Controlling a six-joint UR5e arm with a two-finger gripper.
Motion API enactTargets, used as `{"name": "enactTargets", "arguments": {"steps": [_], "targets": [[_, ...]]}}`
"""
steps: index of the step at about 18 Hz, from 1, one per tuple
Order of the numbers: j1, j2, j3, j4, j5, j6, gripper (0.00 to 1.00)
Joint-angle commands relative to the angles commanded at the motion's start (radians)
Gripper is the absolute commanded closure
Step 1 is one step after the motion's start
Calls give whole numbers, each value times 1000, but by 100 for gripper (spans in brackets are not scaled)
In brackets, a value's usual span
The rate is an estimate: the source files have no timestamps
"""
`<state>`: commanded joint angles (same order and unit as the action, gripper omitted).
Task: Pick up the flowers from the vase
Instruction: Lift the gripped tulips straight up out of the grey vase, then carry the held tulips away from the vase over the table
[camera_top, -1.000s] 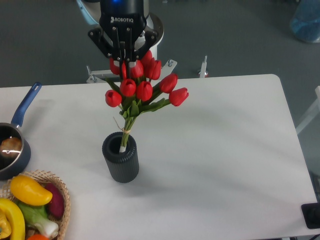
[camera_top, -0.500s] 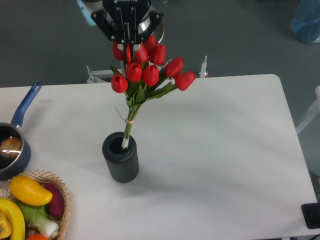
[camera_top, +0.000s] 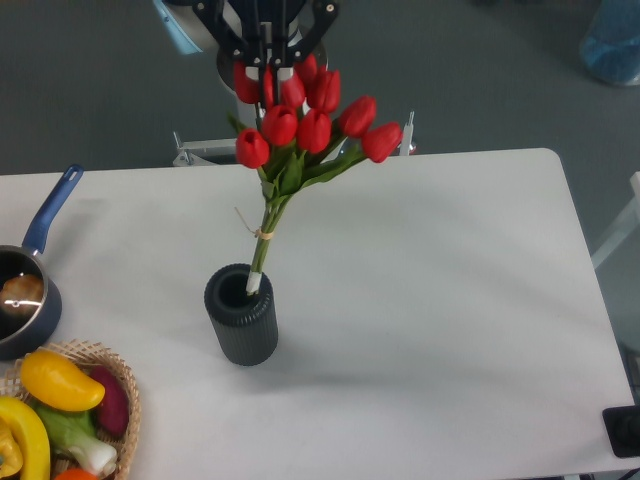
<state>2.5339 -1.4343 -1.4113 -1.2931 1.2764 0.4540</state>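
The flowers (camera_top: 305, 125) are a bunch of red tulips with green leaves and pale stems, hanging tilted above the white table. My gripper (camera_top: 270, 75) is at the top of the view, shut on the topmost buds of the bunch. The stem ends (camera_top: 256, 283) still reach just into the mouth of the vase (camera_top: 241, 314), a short dark grey ribbed cylinder standing upright on the table, left of centre. Most of the gripper body is cut off by the top edge.
A blue-handled saucepan (camera_top: 28, 280) stands at the left edge. A wicker basket (camera_top: 120, 385) with yellow, purple and green vegetables sits at the front left corner. The table's far edge runs just behind the flowers.
My gripper has risen and shifted slightly right, lifting the flowers with it. The stems have drawn most of the way up out of the vase. The vase has not moved.
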Motion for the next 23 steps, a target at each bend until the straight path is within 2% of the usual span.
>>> {"name": "enactTargets", "arguments": {"steps": [5,9,11,16,18,20,21,23], "targets": [[114,-12,-24,-3,-9,87,100],[192,-40,-84,-11,1,300,100],[218,-66,-90,-37,29,398,100],[215,-146,-77,-75,155,590,100],[210,-179,-48,-115,204,708,100],[206,-219,-3,-184,256,790,100],[192,-236,21,-210,277,811,100],[168,-258,49,-224,307,818,100]]}}
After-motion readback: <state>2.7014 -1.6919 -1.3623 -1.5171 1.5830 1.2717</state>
